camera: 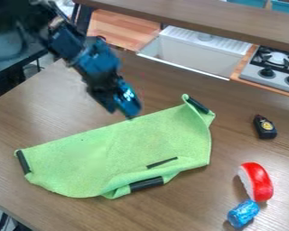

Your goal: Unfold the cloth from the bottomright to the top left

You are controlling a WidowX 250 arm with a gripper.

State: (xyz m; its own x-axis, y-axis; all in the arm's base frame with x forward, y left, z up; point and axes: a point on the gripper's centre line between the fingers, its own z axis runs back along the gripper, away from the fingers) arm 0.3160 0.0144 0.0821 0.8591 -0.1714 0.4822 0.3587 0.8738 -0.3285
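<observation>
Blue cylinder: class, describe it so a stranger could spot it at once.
On the table, look right of the green cloth, toward the lower right corner. The blue cylinder lies at the lower end of a curved red and white piece; unlike that smooth arc, it is straight and crinkled.

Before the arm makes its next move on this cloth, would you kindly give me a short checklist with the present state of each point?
1. Green cloth resting on the table: ok.
2. Cloth spread fully flat: not ok, its near edge is rumpled and folded towards the right.
3. Claw at the cloth's bottom-right part: not ok, it hangs by the far edge.
4. Claw touching the cloth: cannot tell.
5. Red-and-white piece and blue piece apart from the cloth: ok, both lie to its right.
6. Small black object apart from the cloth: ok.
</observation>
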